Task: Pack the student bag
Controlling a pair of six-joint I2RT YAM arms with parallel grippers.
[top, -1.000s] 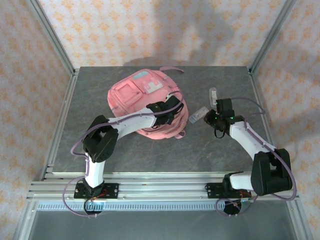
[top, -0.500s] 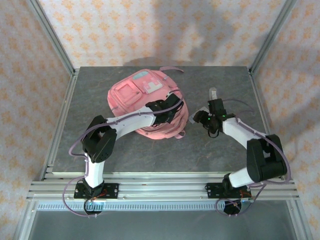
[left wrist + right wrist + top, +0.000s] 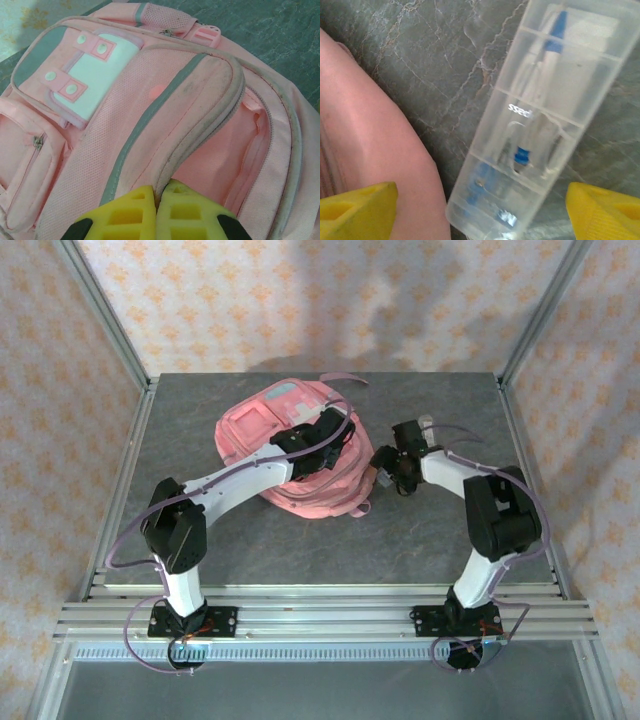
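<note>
Bag (image 3: 255, 435) is sitting in the middle of the table (image 3: 180, 530), with the left gripper (image 3: 156, 207) clamping shut on its flap (image 3: 200, 125). Right gripper (image 3: 480, 210) is hanging wide open over the clear case (image 3: 545, 110) just beside the bag. I'd be centring it across the case's narrow width before closing.

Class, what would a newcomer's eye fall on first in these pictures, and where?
The big pink student bag at mid-table dominates, with the left fingers pinched shut on its flap's edge. Beside it, a clear pen case lies on the grey table under the open right fingers.
</note>
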